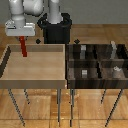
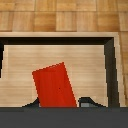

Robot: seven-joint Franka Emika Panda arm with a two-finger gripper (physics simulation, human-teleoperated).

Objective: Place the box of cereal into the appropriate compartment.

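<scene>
Hanging from the gripper (image 1: 22, 36), the red cereal box (image 1: 23, 47) is held upright by its top end, above the far corner of the tan tray (image 1: 10, 77) on the exterior view's left. The fingers are closed on the box. In the wrist view the box (image 2: 55, 85) looks slightly tilted against the tray's (image 2: 85, 60) pale wooden floor, with dark fingertips (image 2: 88, 103) beside its near end. The dark four-cell bin (image 1: 70, 70) stands just beside the tray, on the exterior view's right. A tall pale-grey block (image 1: 114, 50) marks its far cell (image 1: 107, 50), well apart from the box.
</scene>
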